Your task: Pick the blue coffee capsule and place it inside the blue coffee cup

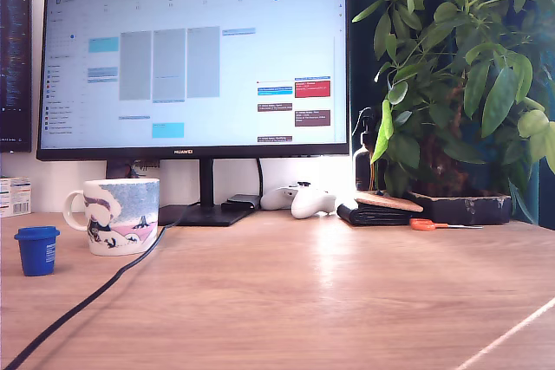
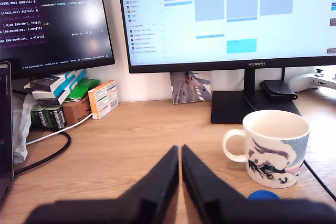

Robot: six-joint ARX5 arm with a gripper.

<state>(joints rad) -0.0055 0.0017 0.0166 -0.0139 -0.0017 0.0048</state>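
Observation:
The blue coffee capsule [image 1: 36,249] stands upright, rim up, on the wooden desk at the exterior view's far left. Just to its right in that view is the blue coffee cup [image 1: 117,214], a white mug with a pale-blue and pink cartoon print, handle toward the capsule. In the wrist view the cup [image 2: 273,148] is upright and looks empty. Only the capsule's rim [image 2: 263,194] shows there, below the cup and partly hidden by a finger. My gripper [image 2: 179,150] is shut with nothing between its black fingers, and sits well short of both. The gripper does not show in the exterior view.
A black cable [image 1: 95,292] runs across the desk past the cup. A Huawei monitor stand [image 1: 206,205] is behind it. A white game controller [image 1: 303,199], a wallet [image 1: 377,210], orange scissors [image 1: 429,224] and a potted plant [image 1: 460,84] lie at the right. Small boxes [image 2: 102,99] sit under a second monitor.

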